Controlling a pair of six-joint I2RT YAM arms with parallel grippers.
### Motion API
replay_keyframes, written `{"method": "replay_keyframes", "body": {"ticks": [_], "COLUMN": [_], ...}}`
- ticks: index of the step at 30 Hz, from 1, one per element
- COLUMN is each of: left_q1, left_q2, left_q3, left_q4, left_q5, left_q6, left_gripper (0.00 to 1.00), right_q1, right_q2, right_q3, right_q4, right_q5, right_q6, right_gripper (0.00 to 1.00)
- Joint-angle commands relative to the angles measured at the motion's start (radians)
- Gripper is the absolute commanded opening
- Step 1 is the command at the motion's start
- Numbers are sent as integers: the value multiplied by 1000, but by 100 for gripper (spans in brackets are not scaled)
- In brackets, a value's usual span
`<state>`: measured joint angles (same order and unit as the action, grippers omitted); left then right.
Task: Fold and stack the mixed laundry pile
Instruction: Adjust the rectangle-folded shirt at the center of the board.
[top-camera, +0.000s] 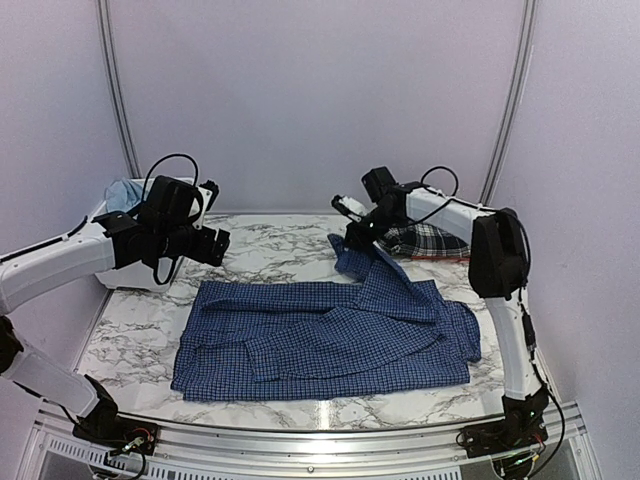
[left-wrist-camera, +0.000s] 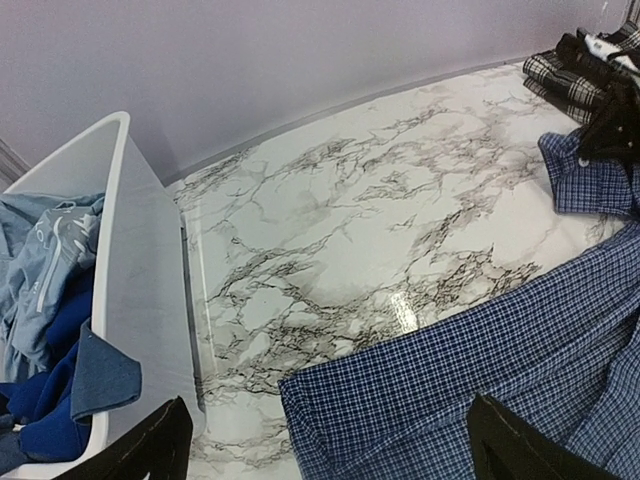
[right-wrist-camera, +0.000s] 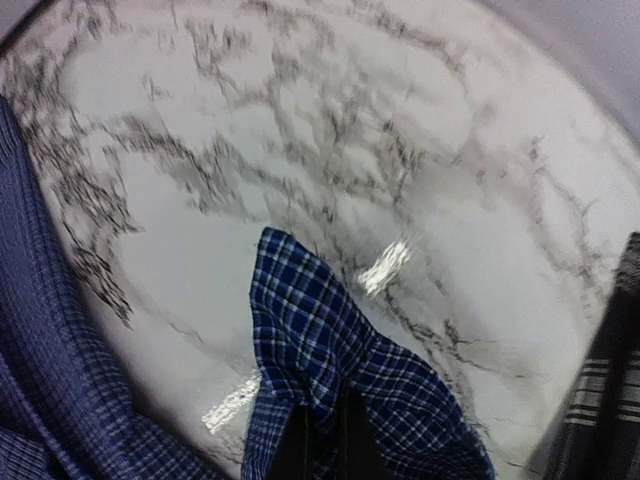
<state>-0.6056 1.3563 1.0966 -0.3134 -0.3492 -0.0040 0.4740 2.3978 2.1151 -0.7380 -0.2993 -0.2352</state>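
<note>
The navy small-check button shirt (top-camera: 320, 340) lies spread across the middle of the marble table (top-camera: 270, 240). My right gripper (top-camera: 360, 232) is shut on the shirt's sleeve end and holds it lifted above the table at the shirt's far edge, a little right of its middle; the pinched cloth (right-wrist-camera: 320, 350) drapes over the fingers. The black-and-white plaid piece (top-camera: 428, 240) lies folded at the back right, also seen in the left wrist view (left-wrist-camera: 565, 70). My left gripper (top-camera: 212, 245) is open and empty, hovering above the bare marble just behind the shirt's far left corner (left-wrist-camera: 330, 400). The light blue T-shirt (left-wrist-camera: 40, 270) and royal blue garment (left-wrist-camera: 40, 410) lie in the bin.
The white plastic bin (top-camera: 120, 215) stands at the back left of the table, its long wall (left-wrist-camera: 150, 290) close to my left gripper. Lilac walls close in the back and sides. The table's metal rail (top-camera: 320, 450) runs along the near edge.
</note>
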Motion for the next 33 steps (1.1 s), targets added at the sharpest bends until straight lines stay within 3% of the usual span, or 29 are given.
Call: {"method": "replay_keyframes", "body": {"ticks": [1,4,9,13,19,24,33], "left_q1": [7,3,-31,-67,-143,-177,-221], "left_q2": [26,45,74,103,195,279,414], "left_q3": [85,131,150,138,179,215,359], "left_q4": [26,77,236,387,479,496,477], "left_q5": [93,268,442,558,668,755,837], "left_q6": [-74,-120,-192,-253,-280,-268,-220], "left_gripper": [99,99,99,99,99,99,99], "right_q1": [10,10,12,20,33,58,80], "right_q2": [-243,-353,-565,-717,-875,-987,-1060], "right_q3": [-13,-127,-438,-671,-917,-1042,-1104], "right_q4": [170,269,516,688,852,955,997], "right_q5": [-4,-39,-103,-113,-177,-205,-255], "right_q6": [129,213,394,496,546,565,571], "right_gripper": [0,0,0,0,0,0,0]}}
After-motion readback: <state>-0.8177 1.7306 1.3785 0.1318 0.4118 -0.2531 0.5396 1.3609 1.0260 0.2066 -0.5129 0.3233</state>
